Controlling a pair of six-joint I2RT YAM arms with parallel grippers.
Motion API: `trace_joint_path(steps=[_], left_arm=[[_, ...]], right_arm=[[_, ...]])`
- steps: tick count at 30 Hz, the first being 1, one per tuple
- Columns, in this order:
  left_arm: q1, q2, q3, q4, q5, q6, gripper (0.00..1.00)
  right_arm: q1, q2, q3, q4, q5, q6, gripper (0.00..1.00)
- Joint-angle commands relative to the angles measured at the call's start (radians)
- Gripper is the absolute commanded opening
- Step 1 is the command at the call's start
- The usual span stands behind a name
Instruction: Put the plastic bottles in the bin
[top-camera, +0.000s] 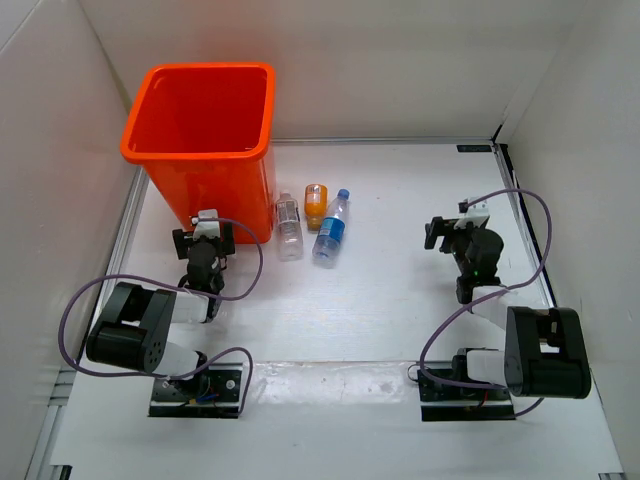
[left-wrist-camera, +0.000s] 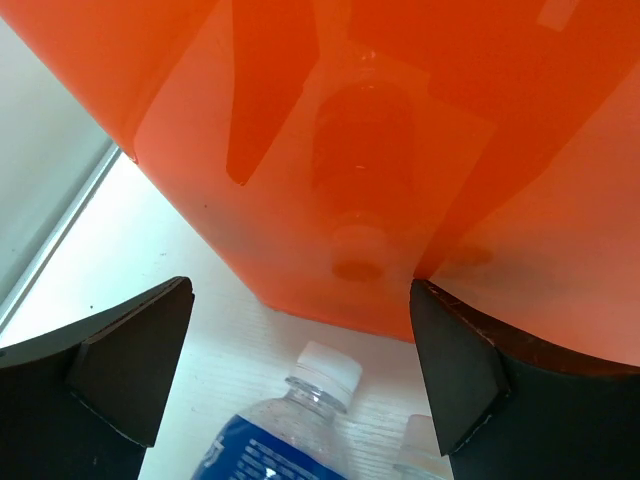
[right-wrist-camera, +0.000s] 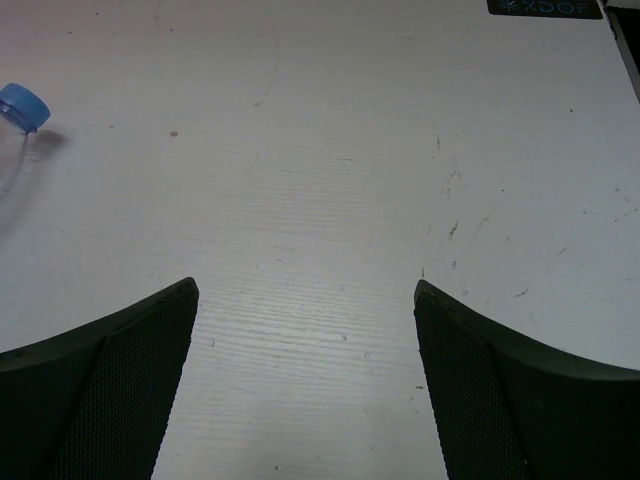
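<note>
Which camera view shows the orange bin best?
The top external view: the whole orange bin shows, rim and open mouth. The left wrist view shows only its lower wall close up; the right wrist view shows none of it.

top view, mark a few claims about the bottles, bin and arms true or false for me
1. Three bottles sit on the table to the right of the bin: a clear bottle, an orange bottle and a blue-capped bottle. True.
2. The blue-capped bottle is the one closest to the bin. False: the clear bottle is closest.
3. The right jaws grip the blue-capped bottle. False: they are open over the table, well apart from all three bottles.
4. The bin stands upright at the far left of the table. True.
5. The left jaws are open, close to the bin. True.
</note>
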Motion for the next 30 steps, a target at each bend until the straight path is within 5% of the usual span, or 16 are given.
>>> trace_joint_path(steps=[1, 6, 10, 13, 16, 17, 19, 21, 24, 29, 30], left_arm=[[0.002, -0.012, 0.003, 0.015, -0.007, -0.003, 1.0], [-0.009, -0.059, -0.071, 0.133, -0.051, 0.014, 1.0], [-0.087, -0.364, -0.138, 0.086, -0.186, 0.057, 1.0], [-0.153, -0.683, -0.106, -0.214, -0.206, 0.171, 1.0], [-0.247, -0.985, 0.031, -0.619, -0.337, 0.105, 1.0], [-0.253, -1.062, 0.063, -0.681, -0.408, -0.063, 1.0], [-0.254, -1.142, 0.244, -1.175, -0.427, -0.278, 1.0], [-0.286, -1.151, 0.401, -1.524, -0.317, -0.311, 1.0], [-0.33, -1.15, 0.434, -1.653, -0.35, -0.56, 1.0], [-0.331, -1.066, 0.369, -1.663, -0.421, -0.647, 1.0], [-0.33, -1.017, 0.369, -1.674, -0.434, -0.769, 1.0]], right_arm=[[-0.034, -0.008, 0.024, 0.041, -0.023, -0.013, 0.9], [-0.087, -0.007, 0.013, 0.064, -0.129, 0.001, 0.9], [-0.068, -0.005, 0.02, 0.055, -0.1, 0.001, 0.9], [-0.033, -0.008, 0.024, 0.038, -0.047, -0.007, 0.9], [-0.032, -0.008, 0.023, 0.038, -0.031, -0.007, 0.9], [-0.029, -0.01, 0.024, 0.037, -0.027, -0.008, 0.9], [-0.032, -0.008, 0.023, 0.04, -0.027, -0.008, 0.9], [-0.048, -0.005, 0.023, 0.04, -0.039, -0.002, 0.9], [-0.058, -0.005, 0.02, 0.049, -0.076, 0.001, 0.9], [-0.038, -0.005, 0.024, 0.041, -0.039, -0.004, 0.9], [-0.041, -0.007, 0.024, 0.04, -0.04, -0.004, 0.9]])
